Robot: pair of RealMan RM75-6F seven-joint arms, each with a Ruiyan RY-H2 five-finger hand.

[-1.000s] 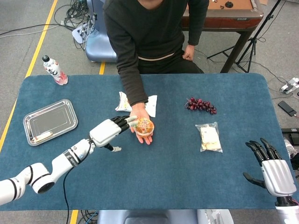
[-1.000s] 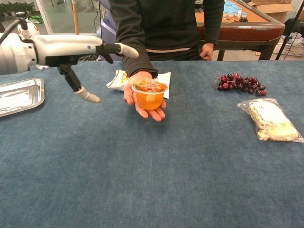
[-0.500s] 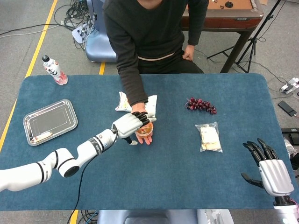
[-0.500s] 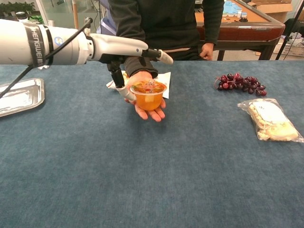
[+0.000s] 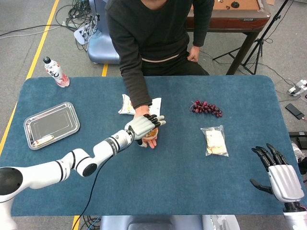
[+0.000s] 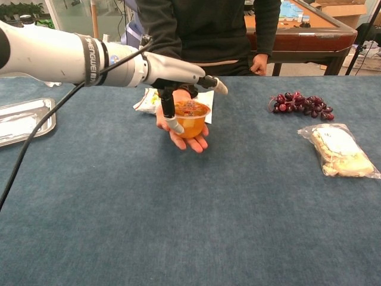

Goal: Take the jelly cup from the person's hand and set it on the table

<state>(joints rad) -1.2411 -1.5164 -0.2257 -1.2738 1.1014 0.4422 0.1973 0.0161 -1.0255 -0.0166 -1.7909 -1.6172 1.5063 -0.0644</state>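
An orange jelly cup with a printed lid sits on the person's upturned palm above the table's middle. My left hand reaches in from the left and hovers over it. Its fingers stretch flat above the lid and its thumb hangs down against the cup's left side; they are not closed around it. In the head view my left hand covers most of the cup. My right hand stands at the table's near right corner with its fingers spread and nothing in them.
A bunch of grapes and a bagged sandwich lie to the right. A snack packet lies behind the person's wrist. A metal tray and a bottle are at the far left.
My left arm has reached further right, carrying the hand from beside the cup to directly over it, with the thumb now at the cup's side. The right hand has barely shifted.
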